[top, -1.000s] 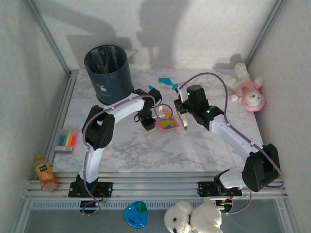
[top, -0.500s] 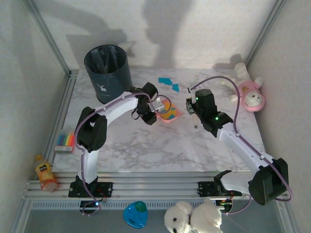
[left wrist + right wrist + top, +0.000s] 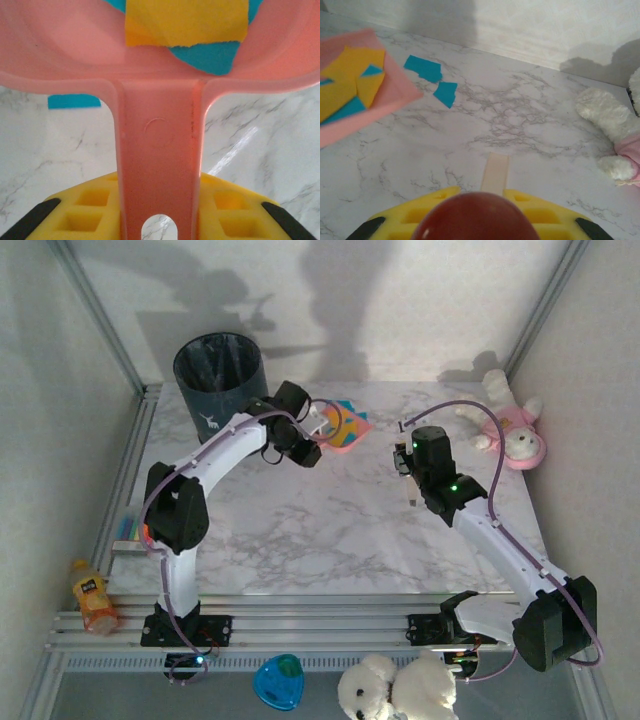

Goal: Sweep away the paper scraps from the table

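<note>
The left arm's jaws are clenched on the handle point(image 3: 157, 150) of the pink dustpan point(image 3: 342, 428), which is held toward the far side of the surface point(image 3: 330, 535), near the dark bin point(image 3: 222, 390). Yellow and teal paper scraps point(image 3: 185, 22) lie in the pan (a few teal scraps point(image 3: 423, 68) rest loose on the marble just beside it). The right arm's jaws grasp a tool point(image 3: 495, 172) with a dark red rounded end and a pale flat strip, apart from the pan.

The marbled table point(image 3: 330, 530) bears a bin point(image 3: 222, 390) upper left and a plush toy point(image 3: 510, 430) upper right. Two teal paper scraps point(image 3: 422, 68) lie upper left in the right wrist view.
</note>
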Tool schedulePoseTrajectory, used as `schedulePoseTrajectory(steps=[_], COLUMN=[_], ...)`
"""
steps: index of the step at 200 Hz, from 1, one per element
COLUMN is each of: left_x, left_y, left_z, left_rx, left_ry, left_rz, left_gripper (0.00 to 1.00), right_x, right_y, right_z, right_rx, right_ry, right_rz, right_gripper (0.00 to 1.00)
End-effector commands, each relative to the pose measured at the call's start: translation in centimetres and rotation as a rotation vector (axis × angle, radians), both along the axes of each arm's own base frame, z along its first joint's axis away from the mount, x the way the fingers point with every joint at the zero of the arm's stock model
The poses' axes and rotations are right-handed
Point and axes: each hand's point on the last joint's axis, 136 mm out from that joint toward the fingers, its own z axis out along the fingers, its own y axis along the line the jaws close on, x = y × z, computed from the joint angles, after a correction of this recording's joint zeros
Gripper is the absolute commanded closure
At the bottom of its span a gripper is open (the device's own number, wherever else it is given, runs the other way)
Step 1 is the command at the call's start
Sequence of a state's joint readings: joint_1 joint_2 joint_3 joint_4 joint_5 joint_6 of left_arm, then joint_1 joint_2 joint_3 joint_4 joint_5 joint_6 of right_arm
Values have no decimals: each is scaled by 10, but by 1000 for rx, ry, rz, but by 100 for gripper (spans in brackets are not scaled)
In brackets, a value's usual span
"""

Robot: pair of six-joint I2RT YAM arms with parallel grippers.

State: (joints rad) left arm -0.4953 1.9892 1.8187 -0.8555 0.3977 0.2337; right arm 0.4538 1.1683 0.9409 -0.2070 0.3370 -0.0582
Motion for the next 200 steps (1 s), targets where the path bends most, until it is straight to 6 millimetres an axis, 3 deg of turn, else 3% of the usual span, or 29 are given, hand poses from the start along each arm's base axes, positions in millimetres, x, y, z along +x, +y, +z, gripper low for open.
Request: schedulePoseTrajectory(steps=[1,53,114,200], left_x=[5,25,34,57], left_y=[-8,1,16,61], left_z=[52,110,173,218], left_rx=[-119,-260,-453,-665], left_ry=[-54,-101,-163,-187], left_rz=[31,134,183,350], left_gripper=[85,86,85,85], right_x=[-1,-3,-4,-1], right_y=[-1,7,17,21], right_z=[9,8,7,8], right_rx=[31,49,74,79], right_ry=[-31,-21,-9,-2], right_rz=[0,43,92,105], right_gripper=[100,100,100,100])
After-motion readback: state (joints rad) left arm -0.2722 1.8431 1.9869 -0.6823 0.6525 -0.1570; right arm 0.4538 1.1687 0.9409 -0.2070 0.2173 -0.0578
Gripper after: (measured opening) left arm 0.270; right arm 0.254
